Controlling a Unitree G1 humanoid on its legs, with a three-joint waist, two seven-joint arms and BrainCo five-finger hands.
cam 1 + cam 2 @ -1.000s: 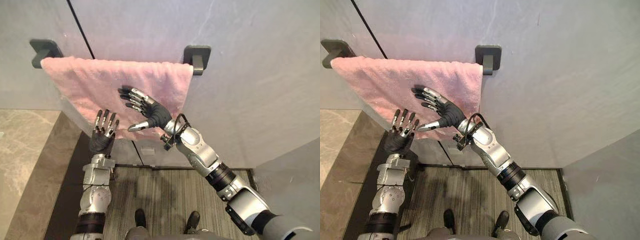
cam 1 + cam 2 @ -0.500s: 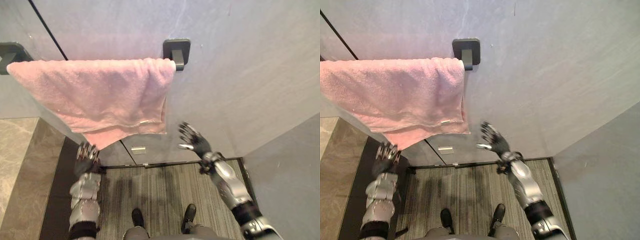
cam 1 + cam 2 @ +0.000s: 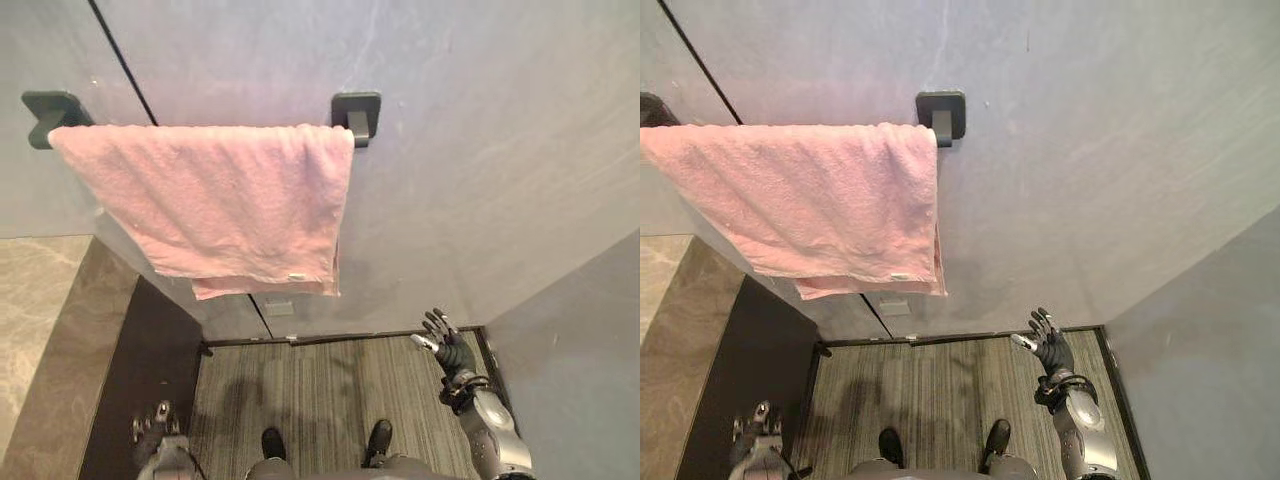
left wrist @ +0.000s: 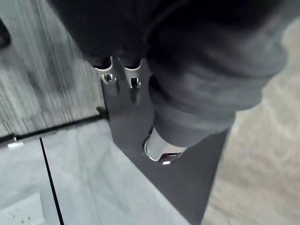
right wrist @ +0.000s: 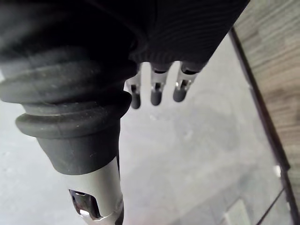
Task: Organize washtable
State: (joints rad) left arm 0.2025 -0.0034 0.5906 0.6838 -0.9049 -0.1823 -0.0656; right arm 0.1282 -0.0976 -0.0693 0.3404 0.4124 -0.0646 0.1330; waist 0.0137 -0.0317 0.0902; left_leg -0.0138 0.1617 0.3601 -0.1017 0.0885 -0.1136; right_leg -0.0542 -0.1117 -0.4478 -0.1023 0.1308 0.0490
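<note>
The soft pink towel (image 3: 220, 200) hangs over a dark metal rail (image 3: 358, 118) on the smooth grey wall (image 3: 480, 150). Both hands are low down, well apart from it. The right hand (image 3: 450, 352) has its fingers spread wide and holds nothing. The left hand (image 3: 152, 430) has loose, straight fingers and holds nothing too.
</note>
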